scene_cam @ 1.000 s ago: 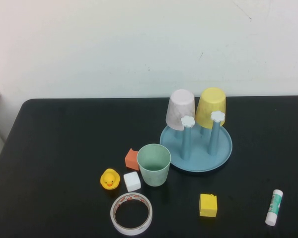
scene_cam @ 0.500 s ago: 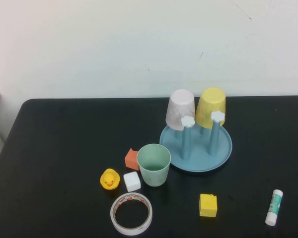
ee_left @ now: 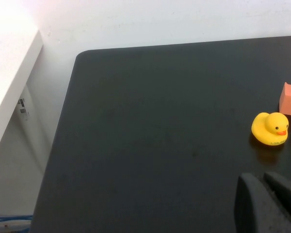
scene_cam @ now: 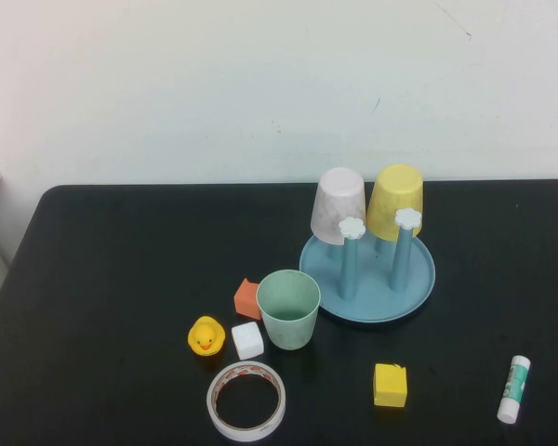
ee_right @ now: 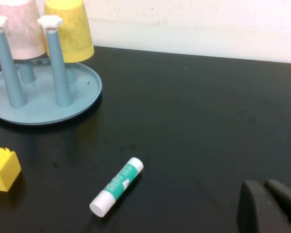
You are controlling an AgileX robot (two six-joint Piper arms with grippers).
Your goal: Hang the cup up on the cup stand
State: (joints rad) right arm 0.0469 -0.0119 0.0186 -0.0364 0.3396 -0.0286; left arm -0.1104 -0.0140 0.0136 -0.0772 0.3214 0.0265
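The mint-green cup [scene_cam: 288, 308] stands upright, mouth up, on the black table just left of the cup stand [scene_cam: 367, 279]. The stand is a round light-blue dish with blue posts and white flower caps; its two near posts are bare [scene_cam: 351, 257]. A pinkish-white cup [scene_cam: 338, 204] and a yellow cup [scene_cam: 395, 202] hang upside down on its far posts. The stand also shows in the right wrist view [ee_right: 43, 99]. Neither arm appears in the high view. My left gripper [ee_left: 263, 178] is shut over the table's near left part. My right gripper [ee_right: 264, 185] is shut over the near right part.
Around the cup lie an orange block [scene_cam: 247, 297], a white cube [scene_cam: 247, 340], a yellow rubber duck [scene_cam: 205, 336] and a tape roll [scene_cam: 246, 400]. A yellow block [scene_cam: 390, 385] and a glue stick [scene_cam: 513, 388] lie nearer the front right.
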